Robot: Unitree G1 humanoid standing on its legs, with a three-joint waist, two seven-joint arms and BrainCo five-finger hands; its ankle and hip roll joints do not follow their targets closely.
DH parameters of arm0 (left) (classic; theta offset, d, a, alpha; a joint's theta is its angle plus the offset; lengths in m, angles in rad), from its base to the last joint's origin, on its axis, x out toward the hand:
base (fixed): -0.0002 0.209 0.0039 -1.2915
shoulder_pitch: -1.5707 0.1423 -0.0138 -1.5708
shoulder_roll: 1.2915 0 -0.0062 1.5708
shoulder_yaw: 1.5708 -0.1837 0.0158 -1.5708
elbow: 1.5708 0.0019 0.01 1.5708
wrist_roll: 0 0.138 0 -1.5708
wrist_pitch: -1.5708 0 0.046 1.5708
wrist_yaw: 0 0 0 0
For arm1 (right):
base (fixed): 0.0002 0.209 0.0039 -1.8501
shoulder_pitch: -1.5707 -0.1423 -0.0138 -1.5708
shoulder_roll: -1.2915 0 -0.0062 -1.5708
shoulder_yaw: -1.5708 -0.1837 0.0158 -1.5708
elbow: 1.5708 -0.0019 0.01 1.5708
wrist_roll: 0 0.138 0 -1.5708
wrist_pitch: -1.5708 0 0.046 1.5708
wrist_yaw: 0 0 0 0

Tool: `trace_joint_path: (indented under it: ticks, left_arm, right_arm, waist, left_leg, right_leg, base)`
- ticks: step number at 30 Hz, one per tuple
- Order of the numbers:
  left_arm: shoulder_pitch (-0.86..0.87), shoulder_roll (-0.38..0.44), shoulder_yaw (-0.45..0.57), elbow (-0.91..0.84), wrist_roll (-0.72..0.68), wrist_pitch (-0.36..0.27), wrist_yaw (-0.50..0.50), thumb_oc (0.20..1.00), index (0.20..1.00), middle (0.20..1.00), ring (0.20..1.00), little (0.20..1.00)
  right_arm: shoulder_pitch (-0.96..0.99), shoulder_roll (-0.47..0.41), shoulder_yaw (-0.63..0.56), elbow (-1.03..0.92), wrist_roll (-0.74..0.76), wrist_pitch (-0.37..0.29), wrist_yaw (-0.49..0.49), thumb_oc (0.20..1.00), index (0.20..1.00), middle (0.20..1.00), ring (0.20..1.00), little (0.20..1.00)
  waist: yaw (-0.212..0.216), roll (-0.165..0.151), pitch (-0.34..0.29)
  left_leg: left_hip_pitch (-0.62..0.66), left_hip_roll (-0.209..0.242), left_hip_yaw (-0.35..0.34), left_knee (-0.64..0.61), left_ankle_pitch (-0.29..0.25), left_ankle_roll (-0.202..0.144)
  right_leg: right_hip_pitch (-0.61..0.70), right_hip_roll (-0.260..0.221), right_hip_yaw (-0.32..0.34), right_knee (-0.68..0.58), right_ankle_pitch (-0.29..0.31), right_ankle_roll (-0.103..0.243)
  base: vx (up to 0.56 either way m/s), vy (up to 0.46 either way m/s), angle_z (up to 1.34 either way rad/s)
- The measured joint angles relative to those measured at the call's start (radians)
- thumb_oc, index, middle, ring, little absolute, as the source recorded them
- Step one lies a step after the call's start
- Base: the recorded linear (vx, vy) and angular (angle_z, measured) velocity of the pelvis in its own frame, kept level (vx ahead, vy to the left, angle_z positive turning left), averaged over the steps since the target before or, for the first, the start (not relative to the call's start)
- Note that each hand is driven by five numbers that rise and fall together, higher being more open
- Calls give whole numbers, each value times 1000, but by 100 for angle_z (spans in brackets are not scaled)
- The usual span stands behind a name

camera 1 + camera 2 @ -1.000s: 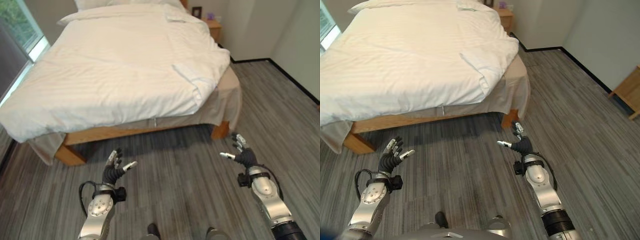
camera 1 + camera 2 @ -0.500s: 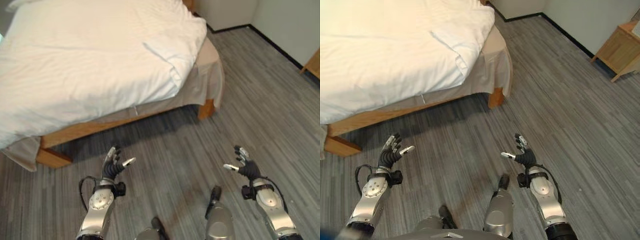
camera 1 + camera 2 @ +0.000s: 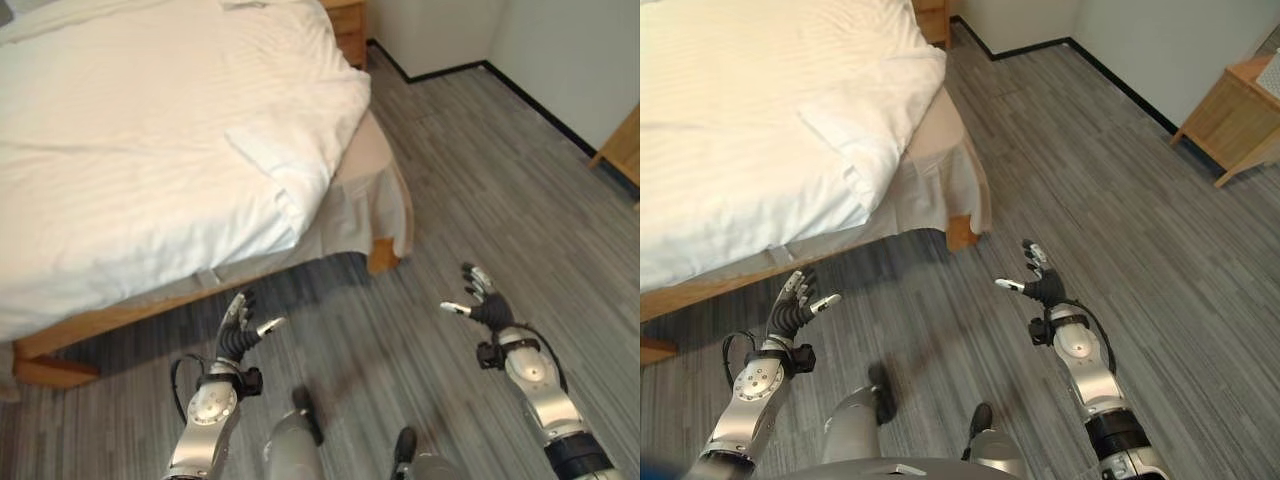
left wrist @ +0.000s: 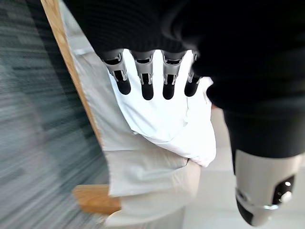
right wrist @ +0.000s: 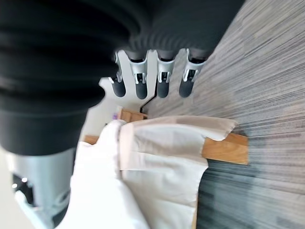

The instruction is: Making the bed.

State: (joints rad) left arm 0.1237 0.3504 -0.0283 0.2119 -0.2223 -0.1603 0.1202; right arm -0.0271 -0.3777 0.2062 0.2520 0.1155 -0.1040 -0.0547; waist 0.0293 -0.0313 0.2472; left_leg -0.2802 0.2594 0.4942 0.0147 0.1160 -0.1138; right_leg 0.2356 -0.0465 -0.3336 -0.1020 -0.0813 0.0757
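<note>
The bed takes up the left and upper part of the head views, on a pale wooden frame whose side rail runs along the near edge. One white duvet covers the top, smooth over most of its spread, with a single folded-over flap lying rumpled near the foot corner. Under the duvet a beige bed skirt hangs down round that corner, and one wooden leg shows beneath it on the grey striped floor.

Below the bed's near edge, the left hand is raised above the floor, fingers straight and spread, thumb out to the side, holding nothing and not touching the bedding. Its own wrist view looks past the dark-tipped fingers toward the duvet corner and the skirt, well apart from them.

Further right, the right hand hangs over bare floor, well clear of the bed's foot corner, also with relaxed, parted fingers and nothing in its grasp. Its wrist view shows the fingers straight, with the skirt and the wooden leg beyond.

At the head of the bed one wooden nightstand stands just beside the mattress, against the wall. At the far right a second wooden cabinet stands by the wall, well apart from the bed. What either holds cannot be told.
</note>
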Motion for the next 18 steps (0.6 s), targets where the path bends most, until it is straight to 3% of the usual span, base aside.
trace_joint_path:
  ticks: [1, 3, 4, 5, 6, 7, 9, 10, 12, 13, 14, 15, 16, 17, 18]
  left_arm:
    - [6, 4, 4, -5, 0, 0, 0, 1000, 1000, 1000, 1000, 1000]
    - [23, 5, 18, -5, 1, 4, 3, 1000, 1000, 1000, 1000, 1000]
    - [38, -10, 26, -7, 2, 12, 11, 1000, 1000, 1000, 1000, 1000]
    - [24, -9, 41, -2, 8, 15, 27, 1000, 1000, 1000, 1000, 1000]
    - [16, -9, 43, -1, 8, 19, 45, 1000, 1000, 1000, 1000, 1000]
    - [0, -1, 39, -3, 9, 19, 51, 1000, 1000, 1000, 1000, 1000]
    - [-68, 12, 56, -5, 11, 19, 92, 1000, 1000, 1000, 1000, 1000]
    - [-116, 16, 76, -27, 37, 21, 137, 1000, 1000, 1000, 1000, 1000]
    - [-101, 5, 128, -124, 47, 17, 175, 1000, 1000, 1000, 1000, 1000]
    - [-88, -4, 168, -187, 47, 1, 197, 1000, 1000, 1000, 1000, 1000]
    - [-92, -2, 187, -205, 47, -18, 217, 1000, 1000, 1000, 1000, 1000]
    - [-102, -2, 203, -196, 46, -25, 235, 1000, 1000, 1000, 1000, 1000]
    - [-101, -13, 210, -198, 41, -33, 237, 1000, 1000, 1000, 1000, 1000]
    - [-109, -15, 202, -187, 39, -33, 237, 1000, 1000, 1000, 1000, 1000]
    - [-95, -12, 201, -182, 36, -34, 232, 1000, 1000, 1000, 1000, 1000]
  right_arm:
    - [20, 5, 1, -3, -3, 1, 0, 1000, 1000, 1000, 1000, 1000]
    - [53, 4, 5, -2, -24, 7, 1, 1000, 1000, 1000, 1000, 1000]
    - [80, -13, 9, -7, -40, 13, 5, 1000, 1000, 1000, 1000, 1000]
    - [78, 3, 23, -3, -41, 14, 2, 1000, 1000, 1000, 1000, 1000]
    - [78, 1, 45, -16, -52, 14, 4, 1000, 1000, 1000, 1000, 1000]
    - [88, 4, 54, -34, -64, 13, 6, 1000, 1000, 1000, 1000, 1000]
    - [74, 11, 80, -61, -80, 9, 10, 1000, 1000, 1000, 1000, 1000]
    - [59, 26, 78, -61, -99, 9, 6, 1000, 1000, 1000, 1000, 1000]
    - [55, 25, 78, -58, -113, 8, 0, 1000, 1000, 1000, 1000, 1000]
    - [51, 30, 75, -56, -116, 8, -3, 1000, 1000, 1000, 1000, 1000]
    - [50, 33, 70, -52, -115, 7, -8, 1000, 1000, 1000, 1000, 1000]
    - [65, 35, 70, -29, -115, 10, -8, 1000, 1000, 1000, 1000, 1000]
    - [72, 32, 62, -21, -113, 6, -8, 1000, 1000, 1000, 1000, 1000]
    - [94, 39, 39, -20, -111, 6, -9, 1000, 1000, 1000, 1000, 1000]
    - [96, 40, 36, -2, -106, 7, -9, 1000, 1000, 1000, 1000, 1000]
  waist:
    - [3, -9, -3]
    - [-4, -41, -29]
    - [-16, -26, -49]
    - [-20, -43, -43]
    - [-33, -41, -39]
    - [-42, -46, -40]
    - [-59, -59, -21]
    - [-67, -48, -10]
    - [-60, -48, -7]
    - [-55, -50, -6]
    - [-64, -48, -4]
    - [-78, -44, -1]
    - [-84, -20, 4]
    - [-100, -19, 8]
    - [-97, -26, 12]
  left_leg:
    - [16, -3, 48, -14, 1, 2]
    - [46, -38, 38, 29, 5, 18]
    - [125, -68, 14, -21, 82, 121]
    - [160, -93, 33, -28, 70, 144]
    - [193, -96, 27, -61, 79, 163]
    - [222, -114, 24, -91, 77, 167]
    - [291, -148, 1, -107, -3, 189]
    - [332, -148, -16, -107, -26, 177]
    - [366, -154, -17, -106, -51, 140]
    - [379, -157, -14, -106, -63, 136]
    - [386, -158, -38, -105, -64, 135]
    - [405, -149, -85, -106, -74, 145]
    - [406, -115, -151, -98, -116, 142]
    - [403, -100, -200, -95, -111, 130]
    - [405, -105, -220, -98, -108, 134]
  right_leg:
    - [32, -2, 2, 0, -23, 11]
    - [85, -43, 10, 14, -72, 46]
    - [92, -60, 25, 121, -95, 83]
    - [42, -103, 23, 274, -103, 95]
    - [-46, -153, 13, 484, -89, 96]
    - [-99, -193, 11, 611, -74, 98]
    - [-234, -260, 63, 840, -69, 107]
    - [-321, -314, 24, 870, -69, 106]
    - [-346, -388, -84, 706, -63, 100]
    - [-350, -398, -123, 559, -31, 103]
    - [-355, -391, -112, 423, 25, 100]
    - [-357, -351, -70, 276, 97, 120]
    - [-362, -266, 70, 202, 101, 129]
    - [-341, -207, 195, 101, 115, 147]
    - [-339, -191, 217, 39, 147, 136]
  base:
    - [562, 233, -53]
    - [342, 200, -34]
    - [363, 233, -51]
    - [347, 199, -43]
    - [257, 124, -7]
    - [343, 132, 17]
    - [423, -75, 30]
    - [441, -196, 38]
    - [279, -127, 19]
    - [262, -123, 27]
    - [391, -157, 96]
    - [511, -183, 118]
    - [434, -89, 144]
    - [267, -9, 123]
    - [209, -17, 173]
